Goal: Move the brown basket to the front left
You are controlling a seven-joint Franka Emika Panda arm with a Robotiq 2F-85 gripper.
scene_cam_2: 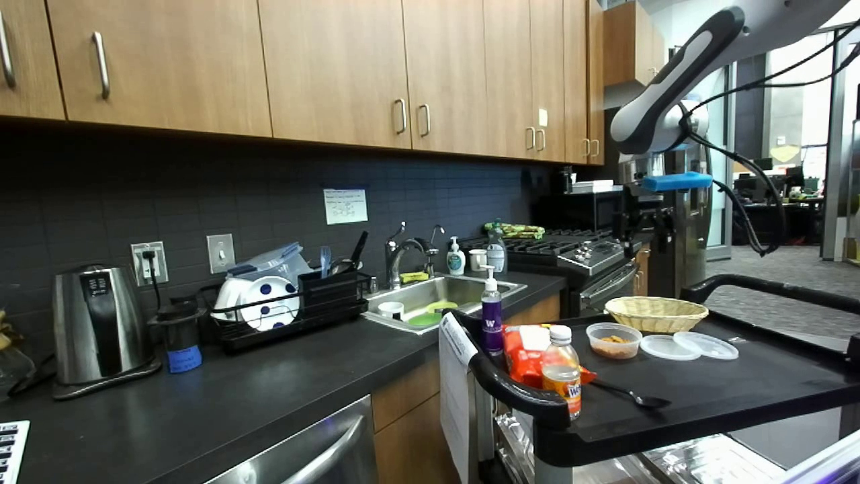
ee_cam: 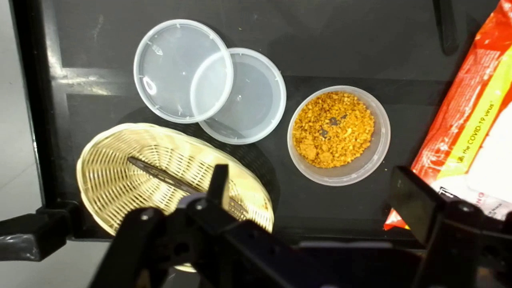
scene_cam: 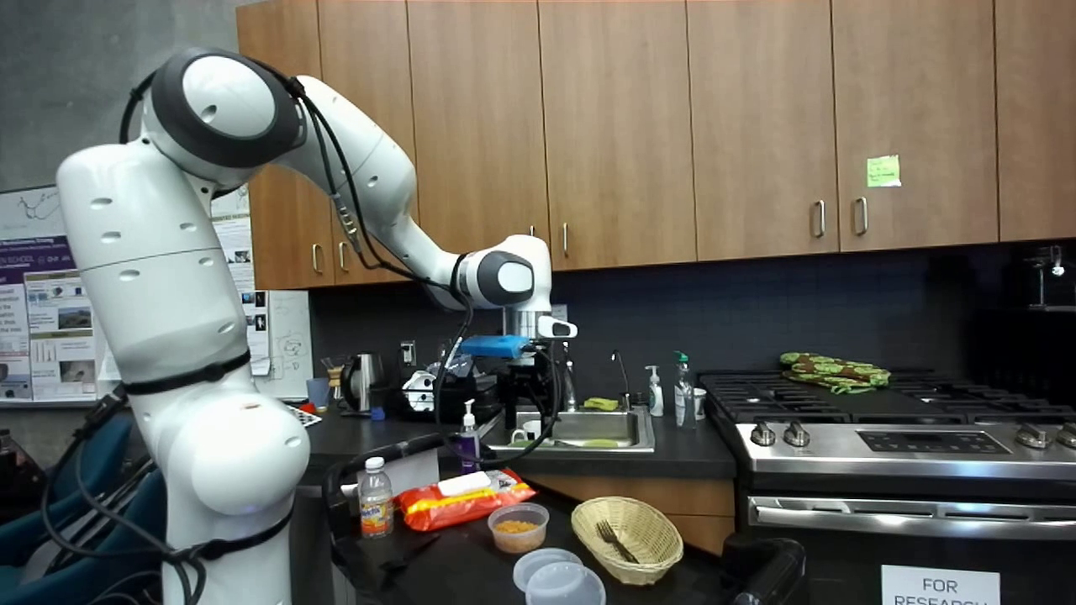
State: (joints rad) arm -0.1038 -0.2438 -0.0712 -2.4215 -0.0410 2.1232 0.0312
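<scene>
a black worktop (scene_cam_2: 759,376) carries a clear tub (ee_cam: 368,164) with orange crumbs (ee_cam: 344,140) in it. just beside the tub, on its camera side in an exterior view, lie two round lids (scene_cam: 565,588), one lapping over the other. also just beside the tub, to its right in an exterior view, is the brown basket (scene_cam: 651,529), a dark fork (scene_cam: 618,542) lying inside it. near the tub, to its left in an exterior view, lies a red and yellow packet (scene_cam: 454,508); past that stands a drinks bottle (scene_cam: 376,504) with a white cap. on the same side of the tub lies a dark spoon (scene_cam_2: 645,401). well above the tub's level hangs the tool (ee_cam: 312,190), its fingers spread wide, with nothing held between them. well apart from the tub, past the packet, stands a purple pump bottle (scene_cam_2: 492,323). beyond the tub are a sink (scene_cam: 646,433) and a stove (scene_cam: 916,462), and farther up, wooden cupboards (scene_cam: 622,126).
</scene>
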